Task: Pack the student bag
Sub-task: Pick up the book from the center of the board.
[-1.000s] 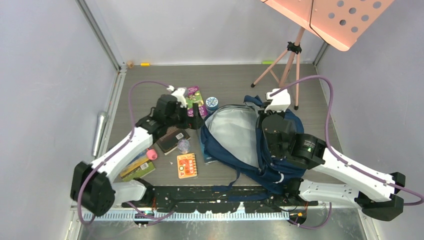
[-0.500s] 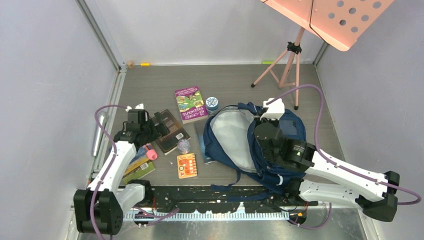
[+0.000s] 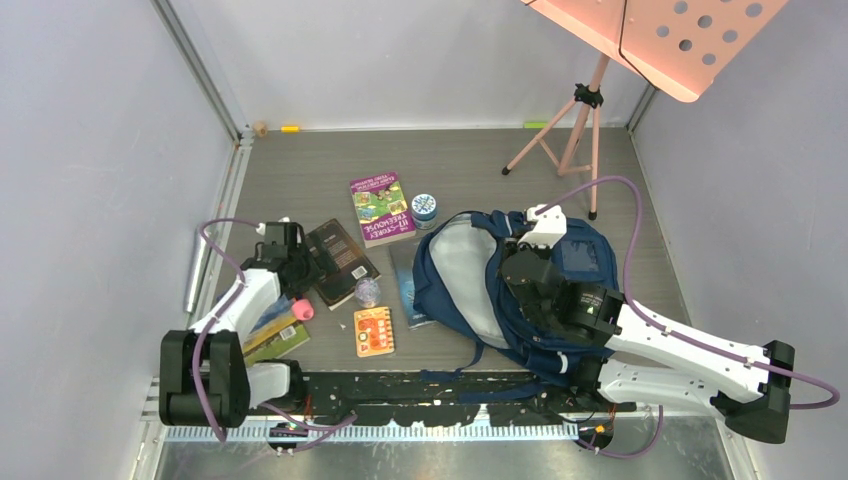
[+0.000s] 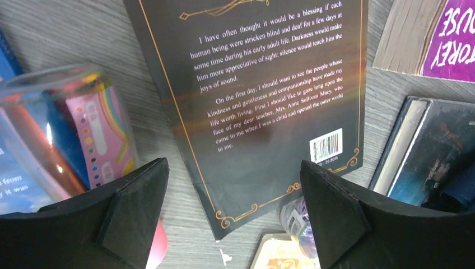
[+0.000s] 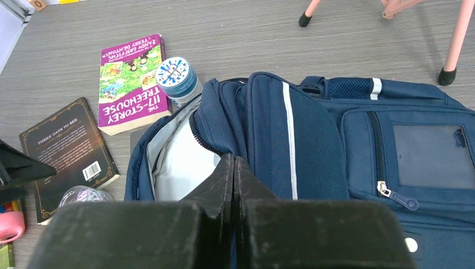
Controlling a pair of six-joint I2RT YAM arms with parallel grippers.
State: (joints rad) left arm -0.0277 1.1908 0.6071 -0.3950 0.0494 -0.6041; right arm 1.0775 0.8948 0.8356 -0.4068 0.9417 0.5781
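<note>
Navy, pale-striped student bag [image 3: 585, 255] lies front-up, its main compartment gaping open, grey lining showing

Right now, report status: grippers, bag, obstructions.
Left gripper open, over dark book. Right gripper shut at student bag rim, grip unclear. Bag open; nothing seen blocking its mouth.
</note>
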